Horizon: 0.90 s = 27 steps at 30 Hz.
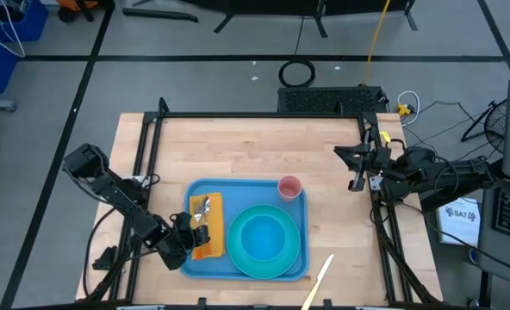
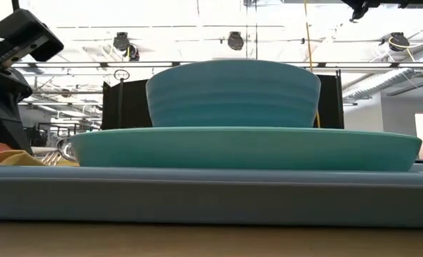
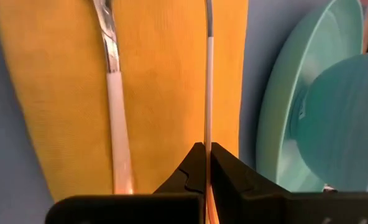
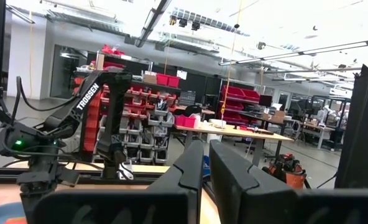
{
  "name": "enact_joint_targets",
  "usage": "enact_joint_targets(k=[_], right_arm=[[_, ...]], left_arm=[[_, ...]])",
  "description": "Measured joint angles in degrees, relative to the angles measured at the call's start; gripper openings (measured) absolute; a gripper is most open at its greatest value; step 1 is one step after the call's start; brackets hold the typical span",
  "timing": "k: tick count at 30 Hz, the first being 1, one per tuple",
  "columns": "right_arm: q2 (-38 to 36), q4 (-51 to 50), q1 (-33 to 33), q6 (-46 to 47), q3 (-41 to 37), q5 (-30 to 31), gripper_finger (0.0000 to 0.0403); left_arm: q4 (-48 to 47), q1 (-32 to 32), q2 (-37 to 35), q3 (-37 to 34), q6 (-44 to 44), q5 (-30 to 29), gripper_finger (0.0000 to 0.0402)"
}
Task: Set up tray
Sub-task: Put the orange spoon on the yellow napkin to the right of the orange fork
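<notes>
The blue tray (image 1: 229,188) lies on the table's middle, and its rim (image 2: 211,196) fills the low view. On it sit an orange-yellow napkin (image 1: 212,245) (image 3: 159,81), a turquoise plate (image 1: 240,258) carrying a turquoise bowl (image 1: 264,238) (image 2: 233,93), and a pink cup (image 1: 289,187). A silver utensil (image 3: 112,93) lies flat on the napkin. My left gripper (image 1: 193,234) (image 3: 207,146) is low over the napkin's near end, shut on a second thin utensil (image 3: 207,74). My right gripper (image 1: 357,165) (image 4: 204,152) waits shut, raised at the table's right edge. My left gripper pinches the thin utensil's handle near its near end (image 3: 207,140) between its two fingers. The fingers come low from the table's near-left side and lie along the utensil. It stands on its edge, reaching away over the napkin beside the plate. Whether it touches the napkin cannot be seen.
The black frame rails (image 1: 264,114) border the table's far, left and right sides. A pale strip (image 1: 320,280) crosses the near-right table edge. Bare wood (image 1: 238,146) lies between the tray and the far rail.
</notes>
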Motion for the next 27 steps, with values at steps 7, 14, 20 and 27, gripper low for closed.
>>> enact_joint_targets(k=[7, 14, 20, 27], right_arm=[[0.0, 0.48, 0.0, -0.04, 0.0, 0.0, 0.0018], [0.0, 0.8, 0.0, -0.2, 0.02, 0.0, 0.0018], [0.0, 1.01, 0.0, -0.2, 0.02, 0.0, 0.0018], [0.0, 1.01, 0.0, -0.15, 0.02, 0.0, 0.0018]], left_arm=[[4.43, -0.01, 3.59, 0.07, 0.88, 0.71, 0.0006], [3.88, -0.18, 3.84, 0.07, 0.09, -0.12, 0.0058], [5.81, 0.91, 3.78, 0.07, 5.34, 0.36, 0.0124], [10.07, 3.12, 3.78, 0.07, 15.83, 3.08, 0.0176]])
